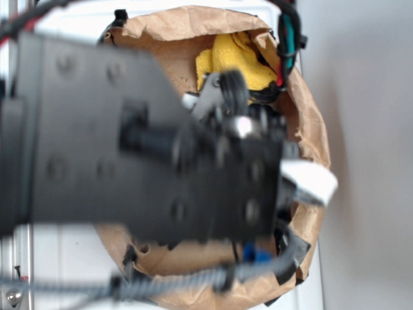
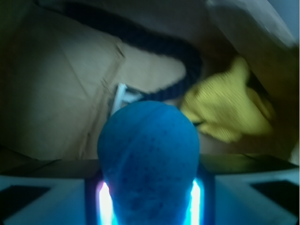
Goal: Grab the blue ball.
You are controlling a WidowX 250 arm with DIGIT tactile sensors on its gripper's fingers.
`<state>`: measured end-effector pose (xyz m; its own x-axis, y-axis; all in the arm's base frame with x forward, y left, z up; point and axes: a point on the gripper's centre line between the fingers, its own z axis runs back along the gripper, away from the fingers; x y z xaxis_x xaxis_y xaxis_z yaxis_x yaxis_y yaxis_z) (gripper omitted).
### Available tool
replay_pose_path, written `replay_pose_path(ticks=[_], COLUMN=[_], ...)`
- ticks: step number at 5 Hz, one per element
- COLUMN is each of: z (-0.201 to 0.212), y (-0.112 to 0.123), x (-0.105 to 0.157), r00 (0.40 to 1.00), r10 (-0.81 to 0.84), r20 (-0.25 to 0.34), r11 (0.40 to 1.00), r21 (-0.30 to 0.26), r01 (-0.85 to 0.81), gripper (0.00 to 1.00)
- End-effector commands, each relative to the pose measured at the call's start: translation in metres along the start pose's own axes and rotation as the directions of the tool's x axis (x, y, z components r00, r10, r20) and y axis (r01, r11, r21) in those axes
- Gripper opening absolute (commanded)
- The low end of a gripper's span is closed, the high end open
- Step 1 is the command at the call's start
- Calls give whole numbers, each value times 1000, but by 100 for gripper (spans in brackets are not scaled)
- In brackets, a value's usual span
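Observation:
The blue ball point(image 2: 149, 159) fills the middle of the wrist view, teal-blue and lightly textured, pinched between my two dark fingers point(image 2: 104, 206). My gripper point(image 2: 149, 201) is shut on it, the jaws pressing both its sides. In the exterior view the black arm and wrist block most of the bag; only a bit of the blue ball point(image 1: 255, 253) shows at the lower middle.
All sits inside a brown paper bag point(image 1: 310, 123) with crumpled walls. A yellow cloth point(image 1: 235, 58) point(image 2: 225, 117) lies at the far side. A dark navy rope point(image 2: 159, 44) curves across the bag floor. A white label point(image 1: 310, 181) sticks out from the wrist.

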<state>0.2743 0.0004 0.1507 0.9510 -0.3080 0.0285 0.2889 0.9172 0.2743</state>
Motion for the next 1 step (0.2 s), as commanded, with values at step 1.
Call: replay_pose_path(ticks=[1], z=[36], y=[-8], x=[-6], r00=[992], r10=[-35], r20=[121], r11=[998], r21=[-43], r01=[41], gripper=[0])
